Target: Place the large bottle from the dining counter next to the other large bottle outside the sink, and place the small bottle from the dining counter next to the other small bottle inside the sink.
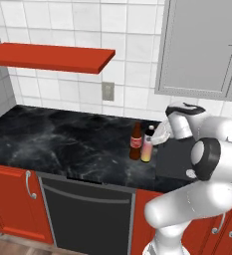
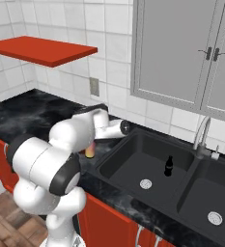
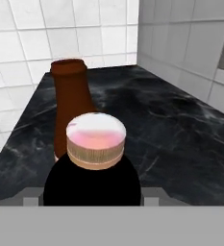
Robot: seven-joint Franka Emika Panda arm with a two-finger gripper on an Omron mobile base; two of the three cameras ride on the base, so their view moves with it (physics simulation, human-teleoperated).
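Glossy black marble counter (image 1: 62, 139), glazed white wall tiles (image 1: 77, 20), matt dark sink (image 2: 147, 164), smooth brown bottle (image 1: 136, 142).

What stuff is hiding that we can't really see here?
- Claw tips: hand view, hidden behind the pink-capped bottle.
- Pink-capped bottle: right base view, mostly covered by the arm.
- Brown bottle label: left base view, too small to read.
- Small bottle in the sink: right base view, too tiny for detail.

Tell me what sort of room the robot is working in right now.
A kitchen, by the look of it: a black marble counter with a double sink and faucet, white tiled wall, and red cabinets below.
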